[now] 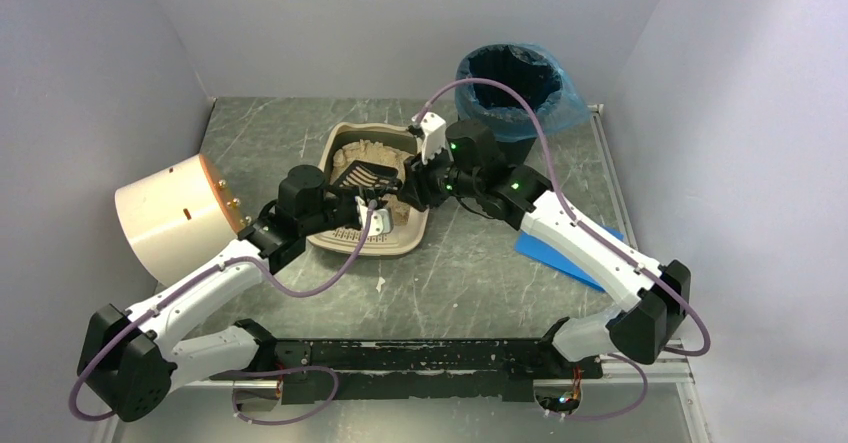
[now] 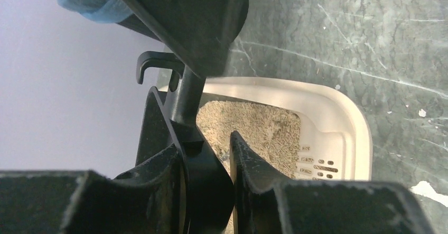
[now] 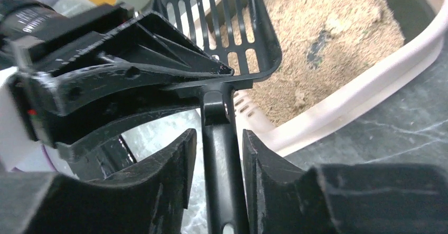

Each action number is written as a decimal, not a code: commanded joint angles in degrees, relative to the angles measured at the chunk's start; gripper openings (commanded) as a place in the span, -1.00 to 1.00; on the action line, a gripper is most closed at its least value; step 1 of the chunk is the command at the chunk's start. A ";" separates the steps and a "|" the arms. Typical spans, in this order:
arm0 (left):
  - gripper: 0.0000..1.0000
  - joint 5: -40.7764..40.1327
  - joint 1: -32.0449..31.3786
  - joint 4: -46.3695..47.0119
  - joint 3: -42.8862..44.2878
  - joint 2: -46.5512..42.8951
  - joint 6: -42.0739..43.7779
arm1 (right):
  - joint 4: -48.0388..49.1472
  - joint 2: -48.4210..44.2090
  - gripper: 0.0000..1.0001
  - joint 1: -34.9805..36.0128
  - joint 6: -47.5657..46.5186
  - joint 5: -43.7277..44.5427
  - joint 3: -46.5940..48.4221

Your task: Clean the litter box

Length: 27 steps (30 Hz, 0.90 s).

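Note:
The beige litter box sits mid-table with tan litter heaped inside; its rim shows in the left wrist view and the right wrist view. A black slotted scoop hangs over the box. My left gripper is shut on the scoop where the handle meets the head. My right gripper straddles the scoop's handle; a thin gap shows beside one finger, so it is open. A dark clump lies in the litter.
A black round bin with a blue liner stands at the back right. A cream drum lies on its side at the left. A blue flat sheet lies under the right arm. White crumbs lie in front of the box.

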 commanded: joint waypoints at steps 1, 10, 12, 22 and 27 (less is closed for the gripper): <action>-0.88 -2.67 0.61 2.61 -0.34 0.38 -1.24 | 3.88 -2.51 -0.12 -0.20 0.39 1.63 -0.59; -0.90 -1.49 0.62 3.58 -0.29 0.62 -2.82 | 1.60 -3.66 -0.15 -0.18 -4.27 0.20 -2.00; -0.90 -0.57 0.61 3.30 -0.16 0.73 -2.73 | 1.52 -3.23 -0.10 -0.06 -4.91 0.75 -2.38; -0.90 0.95 0.61 3.36 -0.94 0.75 -2.30 | 3.86 -2.67 -0.49 -0.13 -7.17 1.70 -3.07; -0.62 -2.41 0.61 4.12 -1.58 0.43 -4.17 | 7.23 -5.60 -1.00 -0.13 -6.46 0.13 -5.59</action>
